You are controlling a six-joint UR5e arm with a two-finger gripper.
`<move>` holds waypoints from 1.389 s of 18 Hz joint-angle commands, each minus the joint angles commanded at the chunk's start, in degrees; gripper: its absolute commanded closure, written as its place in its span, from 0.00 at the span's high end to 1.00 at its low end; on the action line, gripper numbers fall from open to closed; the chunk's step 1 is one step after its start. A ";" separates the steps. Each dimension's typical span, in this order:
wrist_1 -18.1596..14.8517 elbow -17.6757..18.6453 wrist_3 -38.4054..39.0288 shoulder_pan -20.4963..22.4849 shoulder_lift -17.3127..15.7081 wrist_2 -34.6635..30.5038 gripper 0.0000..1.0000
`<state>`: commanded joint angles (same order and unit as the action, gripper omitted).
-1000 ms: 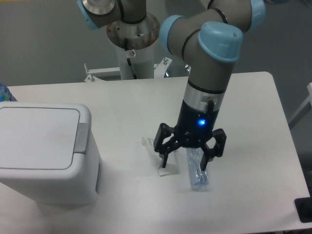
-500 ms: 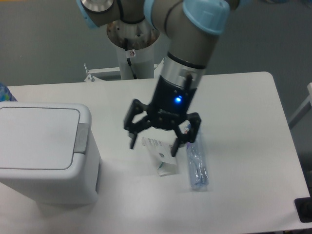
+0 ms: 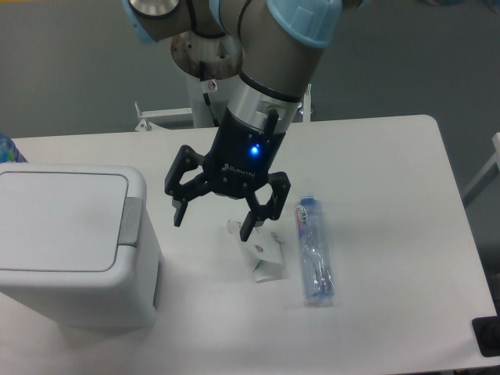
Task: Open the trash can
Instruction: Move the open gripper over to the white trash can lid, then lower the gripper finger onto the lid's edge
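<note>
Step in hand: the approach; the gripper (image 3: 212,218) hangs above the table (image 3: 391,156), between the trash can (image 3: 74,246) and the bottle (image 3: 312,251), and touches neither.
Gripper state: fingers spread wide, nothing between them.
Trash can place: near left of the table, its right wall just left of the gripper.
Trash can look: large white boxy bin with rounded corners; the flat lid (image 3: 58,220) lies shut and level.
Push tab: a grey tab (image 3: 130,222) sits at the lid's right edge, on the side facing the gripper.
Next move, as a judgement: the gripper likely has to go further left and come down on the grey tab, pressing with one fingertip so the lid is released.
Nearby things: a crumpled white wrapper (image 3: 262,254) lies just below the right finger, with the clear bottle to its right.
</note>
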<state>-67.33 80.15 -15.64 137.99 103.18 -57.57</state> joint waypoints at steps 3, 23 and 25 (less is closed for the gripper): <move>0.09 0.54 0.09 -1.49 -0.08 0.00 1.00; 1.32 3.88 2.02 -4.13 -0.17 -0.70 1.00; 1.32 3.96 2.02 -4.13 -0.17 -0.70 1.00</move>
<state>-66.01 84.11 -13.62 133.86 103.01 -58.27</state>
